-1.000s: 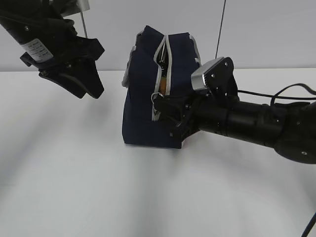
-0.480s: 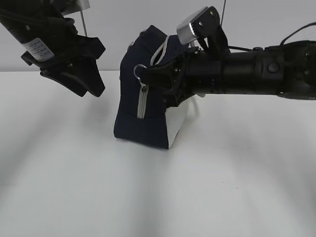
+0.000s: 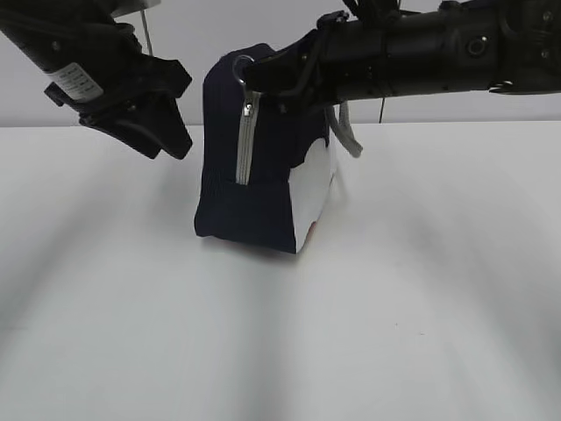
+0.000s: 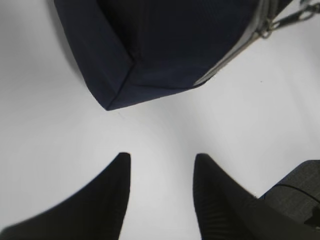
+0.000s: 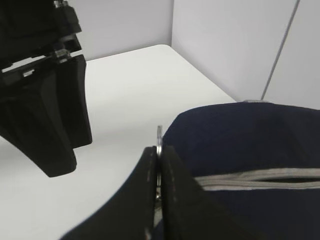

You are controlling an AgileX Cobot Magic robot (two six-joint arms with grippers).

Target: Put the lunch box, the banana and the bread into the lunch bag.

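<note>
The navy lunch bag (image 3: 263,189) stands mid-table with its white side panel (image 3: 314,189) turned right. Its grey zipper (image 3: 245,145) runs shut down the near face. My right gripper (image 3: 250,74) reaches across the bag's top and is shut on the zipper's metal pull ring (image 5: 159,133). My left gripper (image 3: 166,140) hangs open and empty to the left of the bag, above the table. In the left wrist view the gripper (image 4: 161,157) is a little way off the bag's lower corner (image 4: 120,95). The lunch box, banana and bread are out of view.
A grey strap handle (image 3: 349,140) hangs off the bag's right side. The white table (image 3: 280,333) lies bare in front. A pale wall (image 3: 456,105) stands behind. The left arm (image 5: 45,115) is close to the right gripper's left.
My right gripper has risen and moved left with the pull ring, from the bag's lower front to its top. The zipper now looks shut down the near face. The bag has turned and shifted left.
</note>
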